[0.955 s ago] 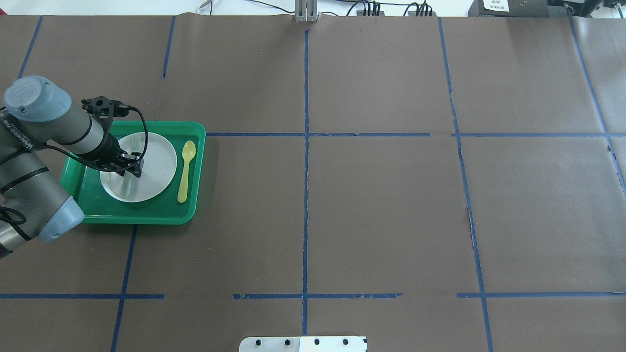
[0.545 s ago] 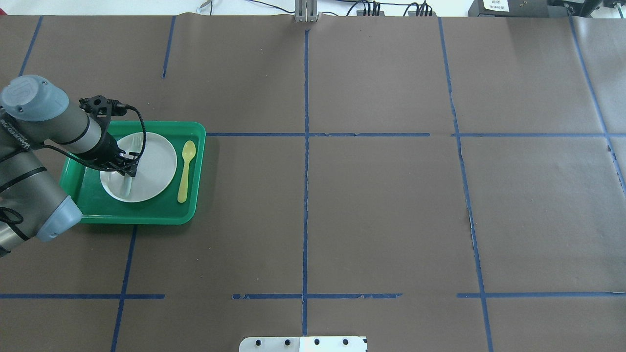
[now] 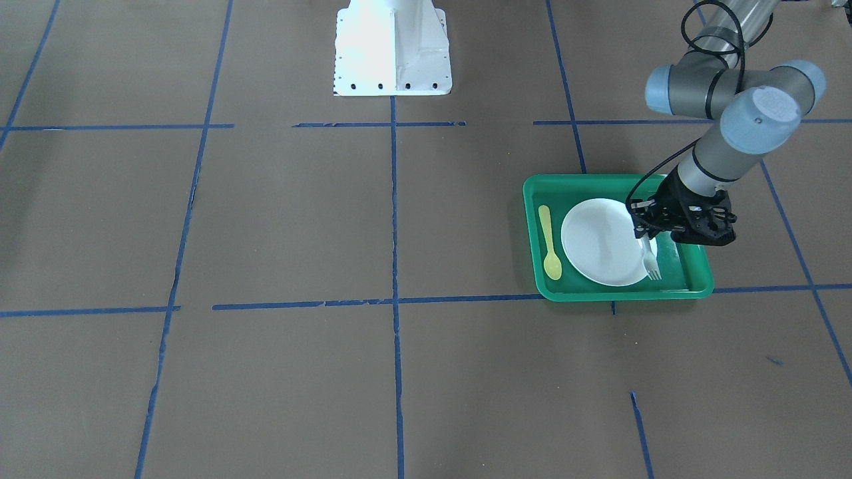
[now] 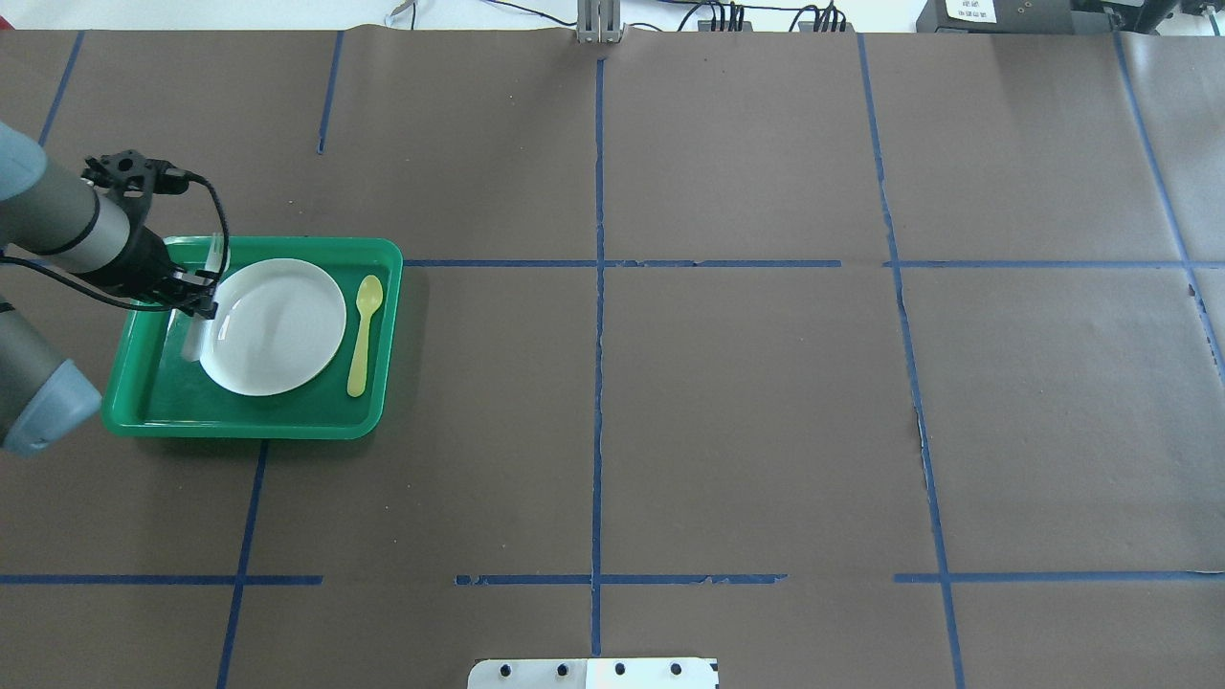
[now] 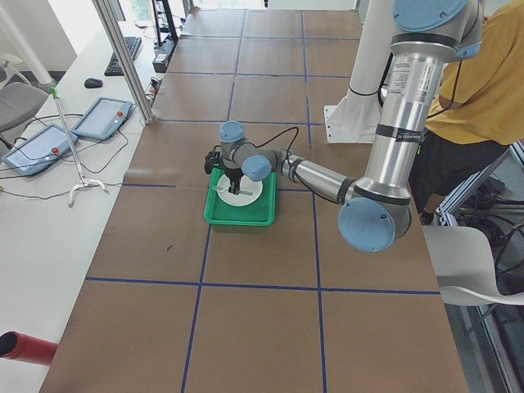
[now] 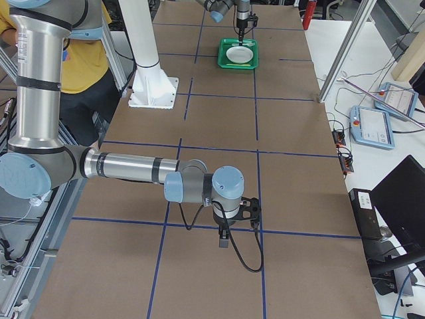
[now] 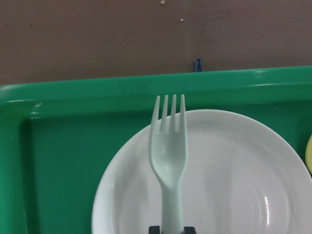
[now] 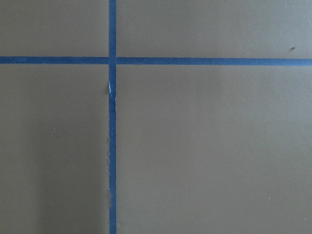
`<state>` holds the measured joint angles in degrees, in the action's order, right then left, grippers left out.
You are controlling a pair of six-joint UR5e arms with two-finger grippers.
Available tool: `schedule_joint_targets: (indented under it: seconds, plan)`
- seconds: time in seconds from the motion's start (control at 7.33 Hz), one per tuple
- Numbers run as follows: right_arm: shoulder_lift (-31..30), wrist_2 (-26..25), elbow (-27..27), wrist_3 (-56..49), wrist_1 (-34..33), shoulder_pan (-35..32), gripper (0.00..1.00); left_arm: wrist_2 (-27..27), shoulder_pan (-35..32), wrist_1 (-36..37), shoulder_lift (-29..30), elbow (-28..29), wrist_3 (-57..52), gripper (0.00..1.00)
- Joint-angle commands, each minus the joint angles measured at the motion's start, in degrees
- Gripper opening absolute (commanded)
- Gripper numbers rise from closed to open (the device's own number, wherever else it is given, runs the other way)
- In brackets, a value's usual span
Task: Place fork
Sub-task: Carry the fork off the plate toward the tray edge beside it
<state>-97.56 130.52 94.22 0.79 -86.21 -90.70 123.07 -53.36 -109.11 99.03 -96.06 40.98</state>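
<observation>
Your left hand [image 3: 643, 233] is closed on the slim handle of the fork [image 7: 168, 156] and grips nothing else. In the overhead view the fork hangs over the left edge of the white plate [image 4: 287, 325], inside the green tray [image 4: 287, 421]. Its tines point away from the robot, toward the tray's far wall. You cannot tell from these views whether the fork touches the plate. The yellow spoon [image 4: 364, 330] lies on the tray floor just right of the plate, bowl toward the far side. The tray sits at the left of the brown surface [image 4: 727, 402]. Your right hand [image 6: 226, 237] hovers well above the surface, well apart from the tray. It shows only from the side, so you cannot tell how far open it is.
</observation>
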Motion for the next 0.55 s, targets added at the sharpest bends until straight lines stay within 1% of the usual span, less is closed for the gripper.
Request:
schedule_joint_targets:
  seconds: [0.0,0.27,0.41]
  plan:
    - [0.0,0.0,0.0,0.0,0.0,0.0,1.0,0.2,-2.5,0.1,-4.2,0.5,-5.3,0.0]
    - [0.0,0.0,0.0,0.0,0.0,0.0,1.0,5.3,-1.9,-0.1,-3.1,2.9,-4.5,0.0]
    - [0.0,0.0,0.0,0.0,0.0,0.0,1.0,5.5,-1.8,-0.3,-2.5,3.6,-3.2,0.0]
